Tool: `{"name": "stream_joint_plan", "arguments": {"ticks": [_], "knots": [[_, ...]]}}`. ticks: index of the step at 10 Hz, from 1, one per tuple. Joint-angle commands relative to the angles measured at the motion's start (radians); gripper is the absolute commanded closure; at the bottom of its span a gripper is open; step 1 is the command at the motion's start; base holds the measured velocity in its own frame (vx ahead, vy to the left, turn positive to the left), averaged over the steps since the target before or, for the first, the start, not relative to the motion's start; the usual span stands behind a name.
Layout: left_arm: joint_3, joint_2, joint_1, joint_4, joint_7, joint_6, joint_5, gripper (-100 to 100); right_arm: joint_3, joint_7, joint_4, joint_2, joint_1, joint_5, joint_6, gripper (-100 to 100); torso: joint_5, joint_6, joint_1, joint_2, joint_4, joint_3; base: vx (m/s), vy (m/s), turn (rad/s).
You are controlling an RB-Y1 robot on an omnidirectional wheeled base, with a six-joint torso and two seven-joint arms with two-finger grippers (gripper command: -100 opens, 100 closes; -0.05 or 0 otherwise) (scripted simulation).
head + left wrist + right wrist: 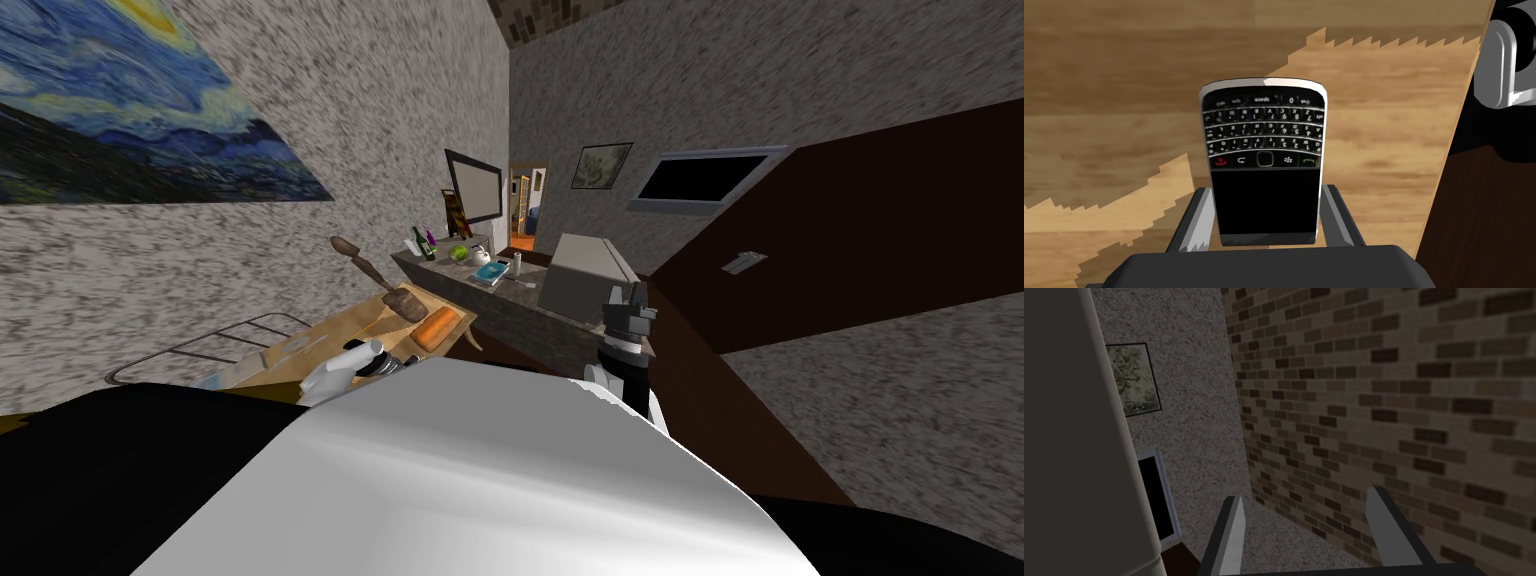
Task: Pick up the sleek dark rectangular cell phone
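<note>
One phone (pixel 1264 150), clamped between left jaws

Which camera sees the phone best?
The left wrist view: the phone sits close up in the left pincer, keys and screen plain. The head view has that arm at the wooden table; the right wrist view has the open right pincer.

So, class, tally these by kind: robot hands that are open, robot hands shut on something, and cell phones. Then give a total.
Open hands: 1, the right hand
Hands shut on something: 1, the left hand, gripping the cell phone by its sides
Cell phones: 1
Total: 3
</note>
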Motion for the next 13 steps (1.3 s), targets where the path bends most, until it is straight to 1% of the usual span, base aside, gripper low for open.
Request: {"name": "stream_joint_plan", "arguments": {"ticks": [1,2,3,4,5,7,8,9,10,11,12,13], "knots": [[0.003,-0.037,-0.008,-0.050,0.017,0.044,-0.046,100,0.000,0.000,0.000,0.000,0.000,0.000,0.000,0,0.000,0.000,0.000,0.000,0.000,0.000,0.000,0.074,0.156],[0.005,-0.061,-0.012,-0.089,0.029,0.072,-0.075,100,0.000,0.000,0.000,0.000,0.000,0.000,0.000,0,0.001,-0.001,0.002,0.000,0.000,0.000,0.000,0.081,0.153],[0.005,-0.061,-0.012,-0.112,0.029,0.072,-0.075,100,0.000,0.000,0.000,0.000,0.000,0.000,0.000,0,0.001,0.000,0.003,0.000,0.000,0.000,-0.002,0.050,0.054],[0.007,-0.085,-0.015,-0.135,0.042,0.099,-0.105,100,0.000,0.000,0.000,0.000,0.000,0.000,0.000,0,0.001,0.001,0.002,-0.001,0.000,0.000,-0.005,0.043,0.074],[0.007,-0.085,-0.015,-0.157,0.042,0.099,-0.105,100,0.000,0.000,0.000,0.000,0.000,0.000,0.000,0,0.000,0.000,0.000,0.000,0.000,0.000,-0.003,0.028,0.052],[0.011,-0.133,-0.023,-0.226,0.068,0.154,-0.165,100,0.000,0.000,0.000,0.000,0.000,0.000,0.000,0,-0.001,0.001,-0.001,0.000,0.000,0.000,0.002,0.039,0.124],[0.011,-0.133,-0.023,-0.248,0.068,0.154,-0.165,100,0.000,0.000,0.000,0.000,0.000,0.000,0.000,0,-0.001,0.000,-0.001,0.000,0.000,0.000,0.004,0.039,0.045],[0.013,-0.157,-0.027,-0.275,0.081,0.182,-0.195,100,0.000,0.000,0.000,0.000,0.000,0.000,0.000,0,-0.001,0.001,-0.001,0.000,0.001,0.000,-0.003,0.050,0.099],[0.013,-0.157,-0.027,-0.293,0.081,0.182,-0.195,100,0.000,0.000,0.000,0.000,0.000,0.000,0.000,0,-0.001,0.000,-0.001,0.000,0.001,0.001,-0.001,0.036,0.037],[0.014,-0.181,-0.031,-0.328,0.094,0.209,-0.225,100,0.000,0.000,0.000,0.000,0.000,0.000,0.000,0,-0.001,0.001,-0.001,0.001,0.001,0.001,0.002,0.042,0.079],[0.014,-0.181,-0.031,-0.338,0.094,0.209,-0.225,100,0.000,0.000,0.000,0.000,0.000,0.000,0.000,0,-0.001,0.000,-0.001,0.001,0.001,0.001,0.004,0.030,0.049],[0.016,-0.205,-0.034,-0.377,0.107,0.237,-0.255,100,0.000,0.000,0.000,0.000,0.000,0.000,0.000,0,-0.002,0.000,-0.002,0.001,0.001,0.001,0.010,0.038,0.091]]}}
